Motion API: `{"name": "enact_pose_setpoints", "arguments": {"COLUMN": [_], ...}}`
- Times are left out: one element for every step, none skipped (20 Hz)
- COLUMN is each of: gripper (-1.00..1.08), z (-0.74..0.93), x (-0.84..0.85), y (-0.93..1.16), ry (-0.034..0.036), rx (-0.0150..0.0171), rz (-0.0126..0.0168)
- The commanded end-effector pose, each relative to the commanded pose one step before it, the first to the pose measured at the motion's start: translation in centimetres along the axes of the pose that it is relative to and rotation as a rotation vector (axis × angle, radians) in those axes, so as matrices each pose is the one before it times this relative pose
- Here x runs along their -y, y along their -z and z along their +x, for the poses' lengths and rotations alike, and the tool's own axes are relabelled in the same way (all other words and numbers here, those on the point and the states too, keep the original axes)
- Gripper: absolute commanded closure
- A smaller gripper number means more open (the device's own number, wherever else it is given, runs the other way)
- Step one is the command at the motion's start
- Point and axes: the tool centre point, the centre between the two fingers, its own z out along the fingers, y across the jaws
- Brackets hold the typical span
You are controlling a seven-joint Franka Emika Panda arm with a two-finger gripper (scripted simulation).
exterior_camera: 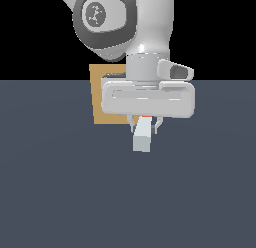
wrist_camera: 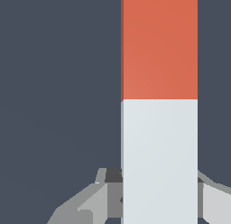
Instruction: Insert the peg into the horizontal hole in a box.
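Observation:
My gripper [exterior_camera: 145,125] is shut on the peg [exterior_camera: 142,137]. The peg's pale grey-blue half points toward the exterior camera, and only a sliver of its orange-red half shows under the hand. In the wrist view the peg [wrist_camera: 159,105] fills the middle, with its pale half between my grey fingers [wrist_camera: 101,196] and its orange-red half reaching away from them. The tan box [exterior_camera: 99,99] stands behind the hand, toward the exterior view's left, mostly covered by it. The hole is hidden behind the hand.
A dark grey-blue floor [exterior_camera: 60,192] lies all around the peg and box. The white arm link [exterior_camera: 107,22] fills the upper part of the exterior view above the hand.

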Motion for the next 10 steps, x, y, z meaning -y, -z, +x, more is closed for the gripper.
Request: {"name": "enact_pose_setpoints", "arguments": {"gripper": [1.08,1.08,1.08,1.08,1.08,1.08,1.08,1.08,1.08,1.08], "z": [1.904,0.659,0.601,0.542,0.484,0.427,0.368,0.31,0.252,0.196], "x": [1.283,0.437,0.398,0.359,0.321,0.282,0.243,0.205,0.167,0.129], "y": [0.696,0.184,0.168,0.152,0.137,0.121,0.105,0.09,0.074,0.058], "ry": [0.04969,0.01644,0.01497,0.01348,0.012,0.01054,0.00906,0.0076,0.00614,0.00473], "rx": [0.00034,0.00001,0.00001,-0.00001,-0.00002,-0.00004,-0.00005,-0.00007,-0.00008,-0.00008], "rz": [-0.00299,0.0,0.0,0.00001,0.00002,0.00003,0.00003,0.00004,0.00004,0.00004]}}
